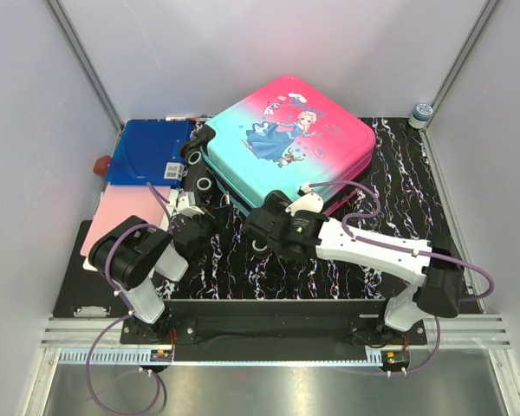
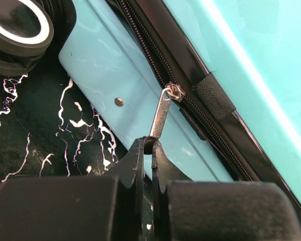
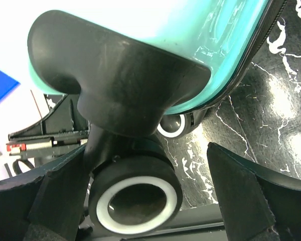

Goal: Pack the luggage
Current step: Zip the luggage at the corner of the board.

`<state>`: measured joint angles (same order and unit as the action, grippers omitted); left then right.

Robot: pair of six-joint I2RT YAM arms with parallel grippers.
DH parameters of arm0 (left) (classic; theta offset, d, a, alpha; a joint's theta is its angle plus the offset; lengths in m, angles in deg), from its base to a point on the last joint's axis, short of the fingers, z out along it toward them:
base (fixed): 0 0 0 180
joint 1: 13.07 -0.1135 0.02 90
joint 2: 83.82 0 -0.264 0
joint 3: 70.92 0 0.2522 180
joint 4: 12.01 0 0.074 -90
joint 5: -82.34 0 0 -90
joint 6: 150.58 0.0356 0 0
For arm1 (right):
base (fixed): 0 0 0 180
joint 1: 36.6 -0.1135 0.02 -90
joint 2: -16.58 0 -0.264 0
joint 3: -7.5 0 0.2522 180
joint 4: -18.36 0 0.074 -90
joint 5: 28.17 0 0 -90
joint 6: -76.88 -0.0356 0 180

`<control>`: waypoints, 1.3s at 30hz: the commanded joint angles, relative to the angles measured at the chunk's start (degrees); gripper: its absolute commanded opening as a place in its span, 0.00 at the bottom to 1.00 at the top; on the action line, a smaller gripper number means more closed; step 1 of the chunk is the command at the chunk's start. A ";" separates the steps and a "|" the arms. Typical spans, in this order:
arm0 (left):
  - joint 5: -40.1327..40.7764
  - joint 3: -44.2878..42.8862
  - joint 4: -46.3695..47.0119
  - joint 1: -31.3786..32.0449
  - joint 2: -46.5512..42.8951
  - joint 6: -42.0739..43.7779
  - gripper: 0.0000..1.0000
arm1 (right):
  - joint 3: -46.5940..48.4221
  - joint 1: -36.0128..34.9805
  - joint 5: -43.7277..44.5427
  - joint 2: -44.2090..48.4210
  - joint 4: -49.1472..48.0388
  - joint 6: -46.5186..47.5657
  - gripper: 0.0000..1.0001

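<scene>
Suitcase (image 1: 286,143) lies flat, printed side up, on the black marbled mat (image 1: 329,269). From above, my left gripper (image 2: 149,145) is just a dark shape at the suitcase's near-left edge. The left wrist view shows the grip: fingers pinched tight on the metal zipper pull (image 2: 161,113). My right gripper (image 3: 148,188) is at the suitcase's near corner, fingers spread wide either side of a wheel (image 3: 133,173). Probably not touching it, hard to tell. The blue folder (image 1: 147,149), left of the suitcase, shows from above and in the right wrist view.

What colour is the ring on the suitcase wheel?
White, on the black suitcase wheel; right wrist view.
</scene>
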<state>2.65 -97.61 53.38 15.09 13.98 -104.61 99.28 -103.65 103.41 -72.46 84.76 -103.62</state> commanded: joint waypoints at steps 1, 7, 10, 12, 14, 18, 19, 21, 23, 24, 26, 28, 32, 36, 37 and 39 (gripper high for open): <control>1.82 2.38 16.29 -0.39 0.90 -0.18 0.00 | 4.15 -0.45 5.17 -2.63 5.45 -5.91 1.00; 1.47 2.73 16.29 -0.30 0.64 -1.32 0.00 | 8.02 -0.45 5.79 -7.64 7.91 -6.53 0.98; 1.65 3.00 16.29 -0.39 0.11 -1.23 0.00 | 9.08 -0.45 6.40 -9.40 9.31 -6.88 0.87; 1.91 3.35 16.29 -0.39 0.11 -1.14 0.00 | 8.91 -0.45 6.58 -9.49 9.67 -7.06 0.69; 2.09 3.44 16.30 -0.39 0.02 -1.14 0.00 | 8.82 -0.45 7.02 -9.49 11.16 -7.76 0.52; 2.61 3.52 16.29 -0.48 0.64 -1.23 0.00 | 8.38 -0.37 8.07 -8.79 17.39 -11.27 0.00; 2.70 3.44 16.29 -0.65 0.99 -1.32 0.00 | 8.38 -0.45 8.42 -8.79 20.89 -12.15 0.00; 2.44 3.44 16.29 -1.44 1.51 -2.28 0.00 | 8.38 -0.45 9.48 -8.18 25.03 -15.31 0.00; 2.09 3.44 16.29 -1.97 2.39 -2.46 0.00 | 8.20 -0.45 10.62 -7.56 31.97 -20.12 0.00; 2.09 3.35 16.29 -2.49 2.48 -2.38 0.00 | 7.51 -0.45 11.06 -6.43 33.91 -21.46 0.00; 2.09 3.44 16.29 -2.94 2.40 -1.59 0.00 | 4.71 -0.45 12.11 -4.75 36.47 -23.49 0.00; 2.09 3.35 16.29 -3.20 2.05 -0.97 0.00 | 2.68 -0.45 13.51 -1.42 36.48 -24.28 0.00; 1.56 3.17 16.29 -4.95 1.87 -0.18 0.00 | -2.07 0.51 15.89 4.38 36.92 -22.53 0.00; 0.86 2.56 16.29 -6.36 2.39 0.44 0.00 | -6.03 2.09 16.77 9.22 37.27 -21.04 0.00; 0.68 2.30 16.29 -6.45 2.40 0.79 0.00 | -7.43 2.27 17.21 10.27 37.36 -20.86 0.00; 0.16 1.94 16.29 -6.45 2.40 0.88 0.00 | -8.76 2.62 17.74 13.44 37.18 -20.68 0.00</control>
<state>2.43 -95.01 49.21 8.97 16.06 -105.79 92.63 -103.49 111.26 -66.34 100.96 -120.89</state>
